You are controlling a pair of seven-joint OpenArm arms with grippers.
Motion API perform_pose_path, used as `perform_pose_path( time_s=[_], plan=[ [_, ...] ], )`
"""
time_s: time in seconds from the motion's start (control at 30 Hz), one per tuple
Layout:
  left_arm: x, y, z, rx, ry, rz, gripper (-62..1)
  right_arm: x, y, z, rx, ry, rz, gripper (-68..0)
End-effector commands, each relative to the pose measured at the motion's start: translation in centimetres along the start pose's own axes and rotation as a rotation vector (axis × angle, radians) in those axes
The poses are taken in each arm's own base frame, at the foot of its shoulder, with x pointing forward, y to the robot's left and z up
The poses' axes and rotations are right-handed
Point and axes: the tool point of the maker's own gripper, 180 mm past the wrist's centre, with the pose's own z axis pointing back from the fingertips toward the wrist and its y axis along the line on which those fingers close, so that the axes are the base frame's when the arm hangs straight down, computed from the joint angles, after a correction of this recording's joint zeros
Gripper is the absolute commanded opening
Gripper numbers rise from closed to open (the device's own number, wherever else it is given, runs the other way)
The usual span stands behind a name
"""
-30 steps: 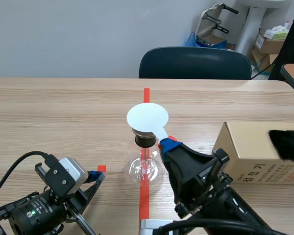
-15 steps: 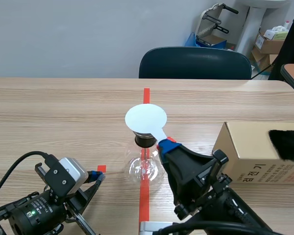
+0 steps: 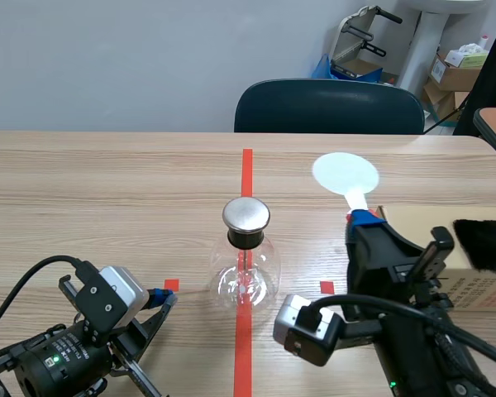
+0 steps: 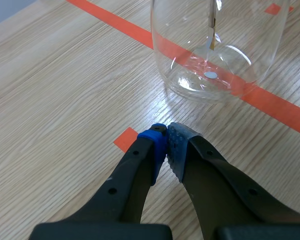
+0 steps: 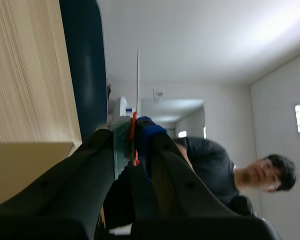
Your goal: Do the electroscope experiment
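Light wood table (image 3: 107, 182) carries the electroscope (image 3: 246, 269), a clear glass flask with a black neck and a round metal cap (image 3: 246, 214), standing on the centre tape line. Left claw (image 4: 166, 145) is closed on nothing, low over the table, with the flask just ahead of it. Right claw (image 3: 362, 218) is clamped on the handle of a white disc (image 3: 345, 173), held raised, to the right of the cap and apart from it. A cardboard box (image 3: 488, 285) with black fur (image 3: 484, 244) on it sits beside this arm.
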Motion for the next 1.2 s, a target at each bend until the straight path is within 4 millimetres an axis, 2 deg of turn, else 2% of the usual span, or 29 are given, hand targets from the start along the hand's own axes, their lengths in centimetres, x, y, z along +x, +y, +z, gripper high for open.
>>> perform_pose_path(
  time_s=[0.0, 0.23, 0.43, 0.57, 0.77, 1.17],
  plan=[
    [1.2, 0.3, -0.3, 0.011, -0.040, -0.001, -57.8, -0.9, -0.6, -0.3, -0.025, 0.030, 0.011, -65.8],
    [1.2, 0.3, -0.3, 0.011, -0.040, -0.001, -57.8, -3.6, -0.7, 0.0, -0.025, 0.181, 0.009, -65.8],
    [1.2, 0.3, -0.3, 0.011, -0.040, -0.001, -57.8, -3.5, -0.7, -0.1, -0.025, 0.175, 0.009, -65.8],
    [1.2, 0.3, -0.3, 0.011, -0.040, -0.001, -57.7, -2.2, -0.6, -0.2, -0.025, 0.104, 0.010, -65.8],
    [1.2, 0.3, -0.3, 0.011, -0.040, -0.001, -57.8, 0.8, -0.6, -0.3, -0.024, -0.060, 0.012, -65.8],
    [1.2, 0.3, -0.3, 0.011, -0.040, -0.001, -57.8, 5.4, -0.6, 0.6, -0.023, -0.326, 0.015, -65.8]
  ],
)
